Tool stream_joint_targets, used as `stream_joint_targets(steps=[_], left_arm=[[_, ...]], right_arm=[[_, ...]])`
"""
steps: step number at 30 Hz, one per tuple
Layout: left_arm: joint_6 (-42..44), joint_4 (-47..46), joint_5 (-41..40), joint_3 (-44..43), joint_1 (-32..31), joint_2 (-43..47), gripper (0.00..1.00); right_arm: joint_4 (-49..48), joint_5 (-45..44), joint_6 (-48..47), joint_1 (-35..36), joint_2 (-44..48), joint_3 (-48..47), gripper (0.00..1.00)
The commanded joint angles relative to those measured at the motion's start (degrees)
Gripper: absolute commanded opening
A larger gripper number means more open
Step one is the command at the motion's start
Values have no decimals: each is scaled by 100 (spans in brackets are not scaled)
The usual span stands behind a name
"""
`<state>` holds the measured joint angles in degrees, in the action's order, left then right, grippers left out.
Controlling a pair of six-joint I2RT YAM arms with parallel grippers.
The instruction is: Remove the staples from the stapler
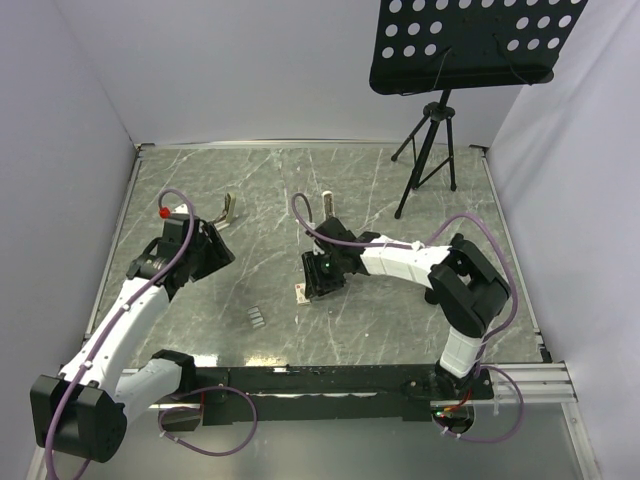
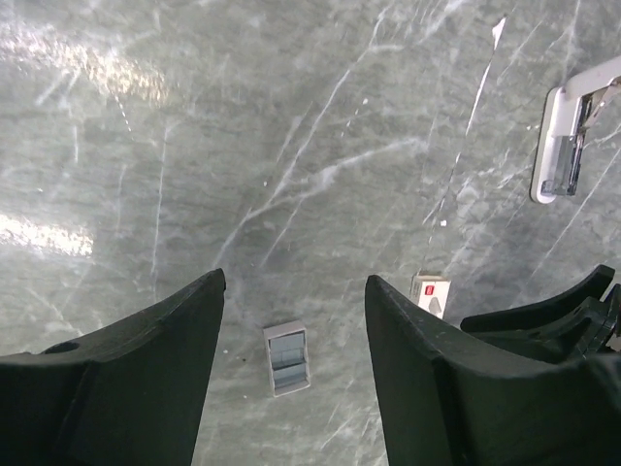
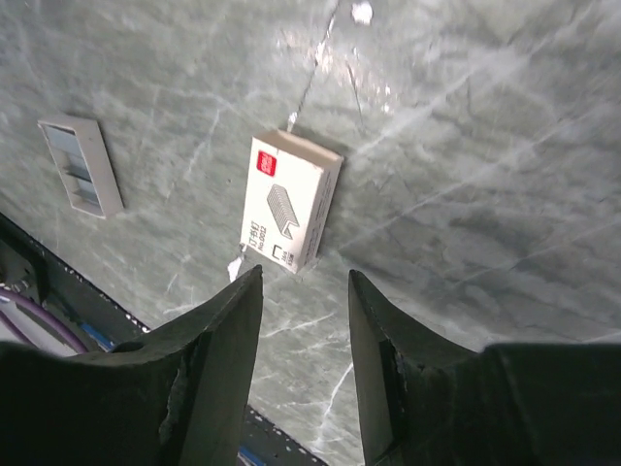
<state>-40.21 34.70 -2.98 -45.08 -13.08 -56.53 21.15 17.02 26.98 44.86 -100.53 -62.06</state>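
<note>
**STAPLER: WHITE, ON COUNTER**

Item: stapler [image 1: 327,201], lying on the grey marbled counter [image 1: 400,320] just beyond the right end effector [image 3: 304,282]. Long axis runs near-to-far in the top view, white end toward the far wall (a hinged arm splays off it in the left wrist view). Right end effector: partly open, empty, over a tan box [image 3: 289,202]. Left end effector [image 2: 296,286]: partly open, empty.

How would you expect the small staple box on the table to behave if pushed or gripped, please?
The staple box lies flat on a broad face, so a push would probably slide it across the smooth table, not tip or roll it. It looks like thin card, so likely light and apt to dent under a hard squeeze.
</note>
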Motion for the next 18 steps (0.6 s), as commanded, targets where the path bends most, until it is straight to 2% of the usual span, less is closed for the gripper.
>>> stream_joint_targets(steps=[1,7,12,18], left_arm=[[-198,-165,246,105,34,-68,64],[-119,-77,254,-62,95,-279,63],[-110,-130,386,-27,201,-279,63],[-49,-104,378,-97,297,-262,63]], right_arm=[[-470,249,132,75,69,133,49],[-787,355,272,189,-45,291,56],[-673,162,360,260,-186,204,61],[-629,12,457,418,-239,107,62]])
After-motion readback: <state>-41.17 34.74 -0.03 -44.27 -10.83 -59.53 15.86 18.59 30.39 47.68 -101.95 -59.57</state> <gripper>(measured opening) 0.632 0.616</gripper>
